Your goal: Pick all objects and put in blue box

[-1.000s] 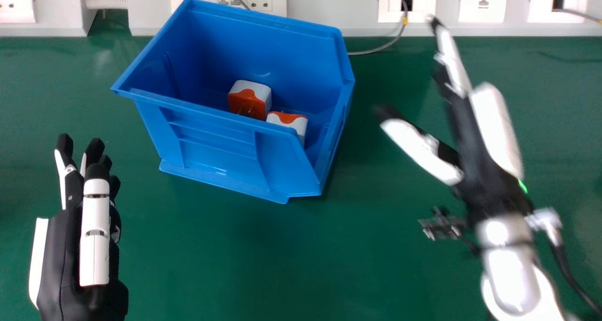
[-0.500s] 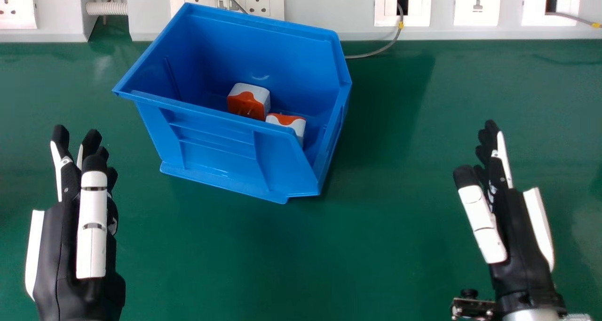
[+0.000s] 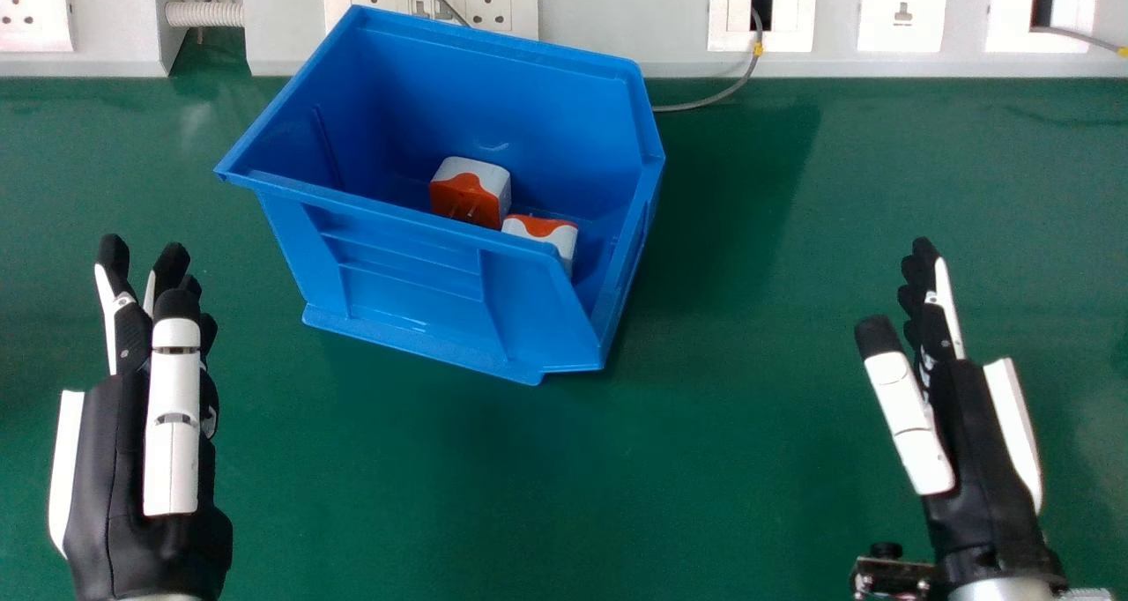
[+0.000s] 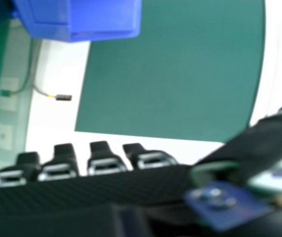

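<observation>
The right hand (image 3: 978, 451) has come back from its spot by the box (image 3: 405, 266). About 1 second ago it was up near the box's right side, with its fingers spread. Now it is low at the right of the head view, well apart from the box, and has hardly moved in the last 0.5 seconds. Its fingers are straight and close together, its thumb sits a bit apart, and it holds nothing. The left hand (image 3: 110, 460) is at the left, with straight fingers and nothing in it. There are 2 plugs in the box: the back plug (image 3: 467, 191) shows its orange face and pins, and the front plug (image 3: 539, 231) is just beside it, partly hidden by the box's wall. I can't tell if they touch. They have stayed put while the hand went away, so the job looks done. Both hands should just keep away, since a bump could tip or push the box.
</observation>
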### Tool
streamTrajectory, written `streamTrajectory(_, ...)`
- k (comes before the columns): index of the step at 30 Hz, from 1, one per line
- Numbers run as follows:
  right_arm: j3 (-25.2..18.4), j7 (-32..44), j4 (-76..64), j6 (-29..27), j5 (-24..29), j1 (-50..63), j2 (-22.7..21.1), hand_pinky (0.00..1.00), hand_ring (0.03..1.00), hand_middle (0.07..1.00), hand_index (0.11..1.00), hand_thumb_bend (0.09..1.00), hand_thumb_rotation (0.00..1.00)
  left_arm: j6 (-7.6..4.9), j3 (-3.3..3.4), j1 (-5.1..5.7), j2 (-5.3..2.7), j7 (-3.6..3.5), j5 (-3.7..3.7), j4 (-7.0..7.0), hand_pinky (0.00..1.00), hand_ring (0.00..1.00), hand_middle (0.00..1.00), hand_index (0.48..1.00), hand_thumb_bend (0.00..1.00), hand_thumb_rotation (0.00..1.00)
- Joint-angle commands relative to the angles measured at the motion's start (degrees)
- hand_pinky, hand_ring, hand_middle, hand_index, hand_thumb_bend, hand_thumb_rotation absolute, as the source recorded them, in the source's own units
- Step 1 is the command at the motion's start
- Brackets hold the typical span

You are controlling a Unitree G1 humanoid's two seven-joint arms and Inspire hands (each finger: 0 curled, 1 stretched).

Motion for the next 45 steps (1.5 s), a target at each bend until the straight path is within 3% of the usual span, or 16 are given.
streamTrajectory(1,-1.12,0.35,-0.24,-1.67,0.64,-1.47,0.2,1.0,1.0,1.0,1.0,0.516,1.0,-1.27,0.48,-0.88,0.77,0.46,0.78,0.07,1.0,1.0,0.99,0.955,0.24,0.89)
streamTrajectory(5,-1.89,1.0,0.14,-2.0,0.92,-2.2,0.39,1.0,1.0,1.0,1.0,0.513,1.0,-1.7,0.57,-1.53,0.82,0.37,0.5,1.11,1.0,1.0,0.99,0.954,0.24,0.9)
streamTrajectory(9,-2.42,1.41,0.07,-2.45,1.14,-2.51,0.75,1.0,1.0,1.0,1.0,0.516,1.0,-2.51,0.62,-1.62,1.05,0.58,1.47,1.95,1.0,1.0,0.99,0.955,0.23,0.92)
streamTrajectory(12,-2.55,1.08,0.39,-3.03,0.61,-2.82,0.94,1.0,1.0,1.0,1.0,0.503,1.0,-2.77,0.76,-1.73,1.4,0.52,1.55,2.32,1.0,1.0,0.99,0.957,0.23,0.93)
streamTrajectory(21,-2.45,0.34,2.2,-4.27,-0.33,-3.56,2.05,1.0,1.0,1.0,1.0,0.477,1.0,-2.4,1.79,-2.18,2.39,-0.64,-0.83,3.03,1.0,1.0,0.99,0.957,0.22,0.95)
streamTrajectory(24,-2.5,0.22,2.54,-4.29,-0.8,-3.88,2.33,1.0,1.0,1.0,1.0,0.487,1.0,-2.49,2.13,-2.21,2.54,-0.8,-0.86,3.53,1.0,1.0,0.99,0.961,0.2,0.97)
streamTrajectory(25,-2.53,0.24,2.59,-4.24,-0.89,-3.96,2.4,1.0,1.0,1.0,1.0,0.487,1.0,-2.57,2.19,-2.18,2.51,-0.74,-0.6,3.71,1.0,1.0,0.99,0.961,0.2,0.97)
streamTrajectory(28,-2.68,0.0,2.81,-3.99,-1.45,-4.28,2.53,1.0,1.0,1.0,1.0,0.498,1.0,-2.85,2.0,-1.64,2.75,-0.22,1.87,4.19,1.0,1.0,1.0,0.968,0.18,0.98)
streamTrajectory(29,-2.72,-0.05,2.85,-3.97,-1.57,-4.33,2.53,1.0,1.0,1.0,1.0,0.5,1.0,-2.92,1.89,-1.4,2.74,-0.18,2.34,4.22,1.0,1.0,1.0,0.971,0.17,0.97)
streamTrajectory(31,-2.8,-0.03,2.77,-3.79,-1.57,-4.3,2.54,1.0,1.0,1.0,1.0,0.499,1.0,-3.38,1.78,-1.05,2.47,-0.39,2.45,4.42,1.0,1.0,1.0,0.975,0.18,0.97)
streamTrajectory(33,-2.87,0.07,2.62,-3.67,-1.49,-4.12,2.56,1.0,1.0,1.0,1.0,0.497,1.0,-4.16,1.67,-0.47,2.41,0.3,4.38,4.47,1.0,1.0,1.0,0.984,0.2,0.93)
streamTrajectory(35,-2.91,0.23,2.59,-3.79,-1.35,-3.92,2.54,1.0,1.0,1.0,1.0,0.506,1.0,-4.7,1.55,0.02,2.3,0.91,5.72,4.42,1.0,1.0,1.0,0.99,0.19,0.91)
streamTrajectory(38,-3.06,0.56,2.72,-3.95,-1.09,-3.63,2.33,1.0,1.0,1.0,1.0,0.518,1.0,-5.24,1.29,0.93,1.8,1.04,5.51,4.47,1.0,1.0,1.0,0.995,0.18,0.89)
streamTrajectory(40,-3.23,0.69,2.98,-4.33,-0.94,-3.4,2.18,1.0,1.0,1.0,1.0,0.521,1.0,-5.97,1.11,1.5,1.7,1.42,6.22,4.7,1.0,1.0,1.0,0.996,0.16,0.88)
streamTrajectory(43,-3.51,0.86,3.28,-4.79,-0.79,-3.01,2.0,1.0,1.0,1.0,1.0,0.522,1.0,-6.67,0.83,2.44,1.84,3.12,9.87,4.65,1.0,1.0,1.0,0.998,0.15,0.85)
streamTrajectory(45,-3.71,1.04,3.62,-5.13,-0.57,-2.9,2.0,1.0,1.0,1.0,1.0,0.527,1.0,-6.49,0.65,2.69,1.92,3.87,11.38,4.27,1.0,1.0,1.0,0.999,0.19,0.86)
